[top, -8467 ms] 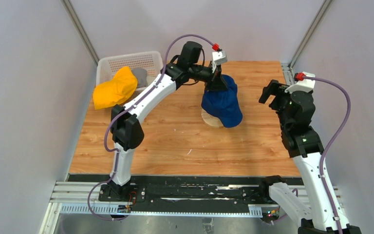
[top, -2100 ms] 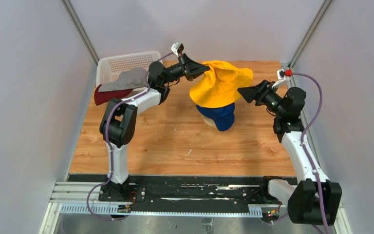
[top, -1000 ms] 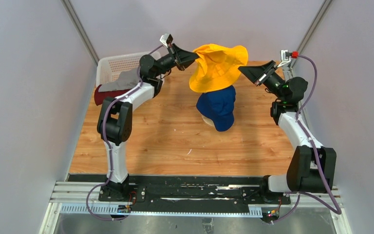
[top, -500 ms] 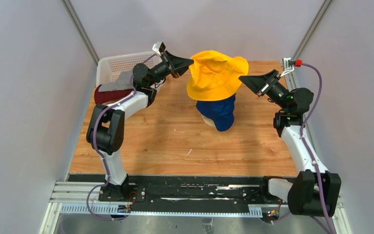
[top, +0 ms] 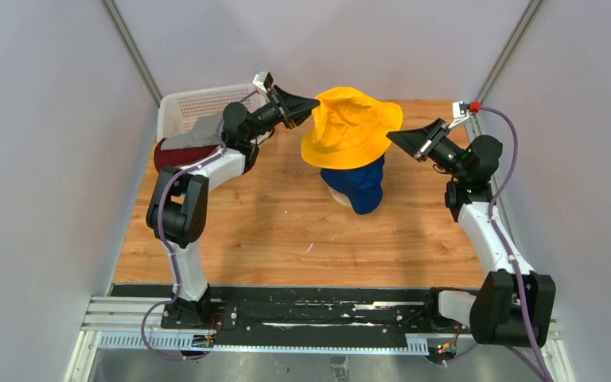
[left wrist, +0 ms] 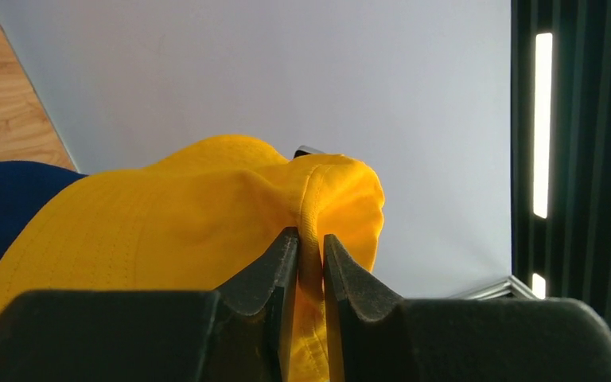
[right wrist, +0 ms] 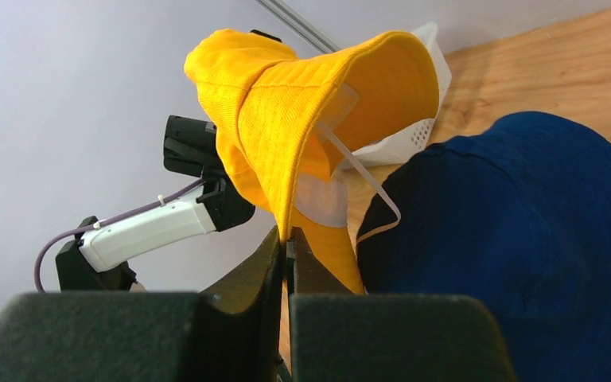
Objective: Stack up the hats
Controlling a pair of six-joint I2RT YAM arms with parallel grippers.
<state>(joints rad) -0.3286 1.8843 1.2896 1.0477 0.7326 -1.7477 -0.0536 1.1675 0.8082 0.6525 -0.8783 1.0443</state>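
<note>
At the far left corner of the worktop (top: 286, 231) we see the white basket (top: 199, 103), with the grey hat (top: 207, 130) draped over its near rim and the dark red hat (top: 173, 156) lying under it at the left edge. Our left gripper (top: 315, 102) is raised near the far edge, its fingers pinched on the left side of the yellow hat (top: 350, 127) at the brim. We hold that hat in the air over the navy blue hat (top: 359, 185), which sits at the middle of the far half; we cannot tell whether the two touch. Our right gripper (top: 391, 136), towards the far right corner, clamps the opposite side of the yellow brim.
</note>
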